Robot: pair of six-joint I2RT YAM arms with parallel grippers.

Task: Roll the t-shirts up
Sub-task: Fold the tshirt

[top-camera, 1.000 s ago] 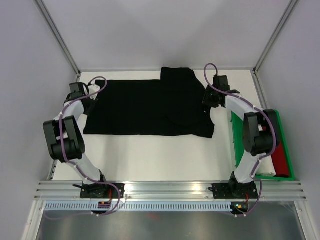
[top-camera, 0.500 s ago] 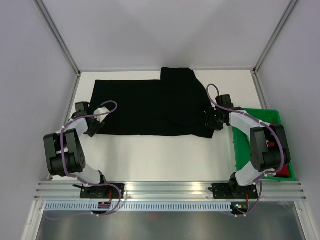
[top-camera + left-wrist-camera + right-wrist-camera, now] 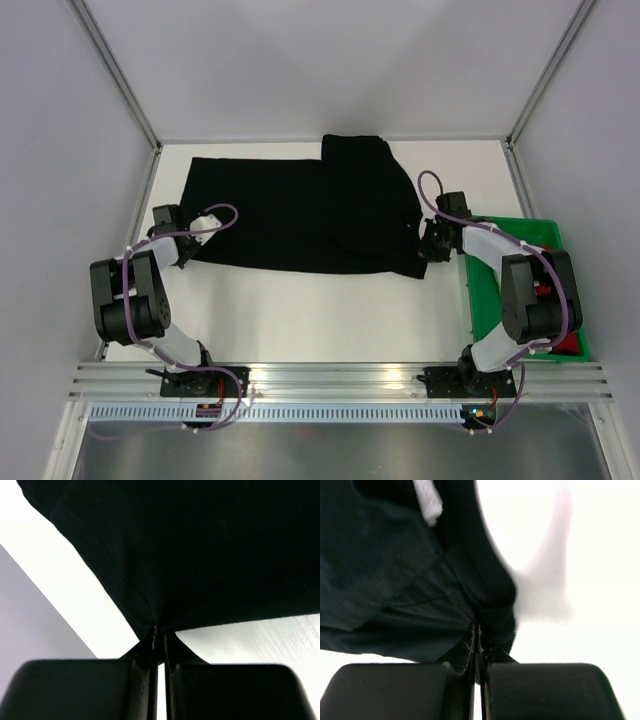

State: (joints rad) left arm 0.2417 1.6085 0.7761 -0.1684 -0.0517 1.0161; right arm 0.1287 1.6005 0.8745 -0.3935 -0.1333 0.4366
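A black t-shirt [image 3: 300, 210] lies spread flat across the far half of the white table, one sleeve reaching to the back edge. My left gripper [image 3: 186, 252] is shut on its near left corner; the left wrist view shows the cloth [image 3: 200, 550] pinched between the jaws [image 3: 159, 639]. My right gripper [image 3: 428, 248] is shut on its near right corner; the right wrist view shows the bunched hem [image 3: 420, 595] in the jaws [image 3: 479, 641] and a small white label [image 3: 429, 500] above.
A green bin [image 3: 560, 240] stands at the table's right edge, partly hidden by my right arm, with something red [image 3: 568, 340] inside. Grey walls and aluminium posts enclose the table; a metal rail runs along the near edge.
Both grippers came from the shirt's far side corners toward me to its near corners. The near hem is pulled a little closer and tauter.
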